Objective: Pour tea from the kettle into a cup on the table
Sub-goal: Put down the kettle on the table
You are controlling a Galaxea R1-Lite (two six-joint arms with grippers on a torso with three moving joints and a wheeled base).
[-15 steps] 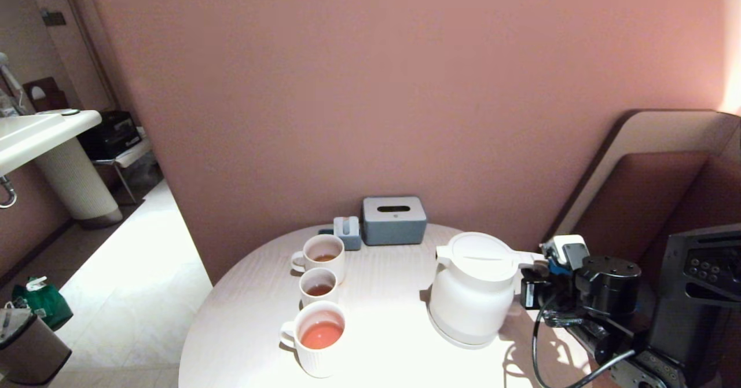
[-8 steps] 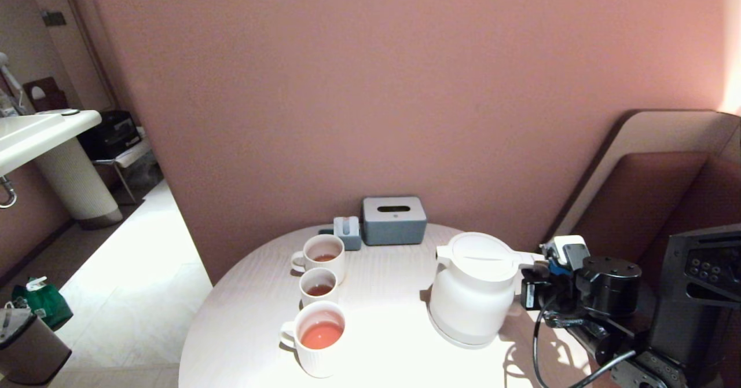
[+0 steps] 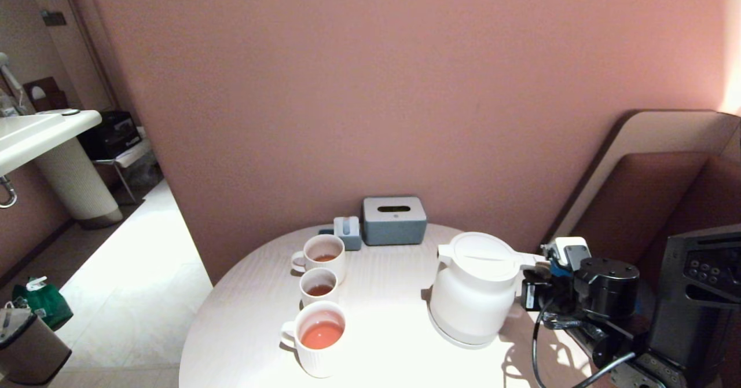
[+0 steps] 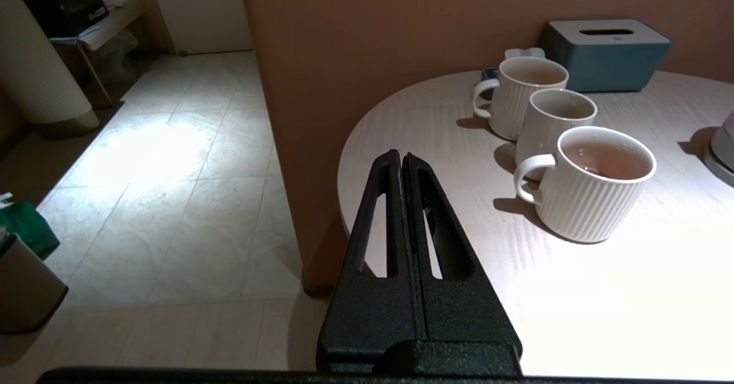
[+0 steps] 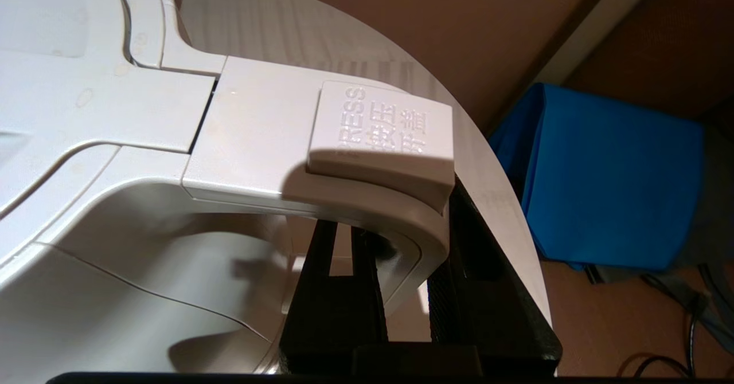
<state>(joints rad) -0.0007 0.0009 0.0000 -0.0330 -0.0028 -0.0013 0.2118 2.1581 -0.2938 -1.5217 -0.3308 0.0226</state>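
The right gripper [image 5: 401, 292] is clamped on the handle [image 5: 367, 200] of the kettle [image 3: 476, 286]: one black finger sits inside the handle loop, the other outside it, though their tips are hidden beneath the handle. From the head view this grip is mostly covered by the black wrist body at the table's right edge. The kettle stands upright on its round base [image 3: 457, 333], right of centre on the table [image 3: 382, 341]; its lid is shut, so whatever it holds cannot be seen.

The left gripper [image 4: 401, 163] hangs off the table's near left edge, over the floor, its fingers pressed together.

Nearest is the large cup [image 3: 318, 339], holding orange-red tea [image 3: 322, 335]. Behind it stands the middle cup [image 3: 318, 286] with a little brownish liquid, then the far cup [image 3: 323, 256] with a darker trace at its bottom. Farthest, against the wall, sits a grey tissue box [image 3: 393, 220].
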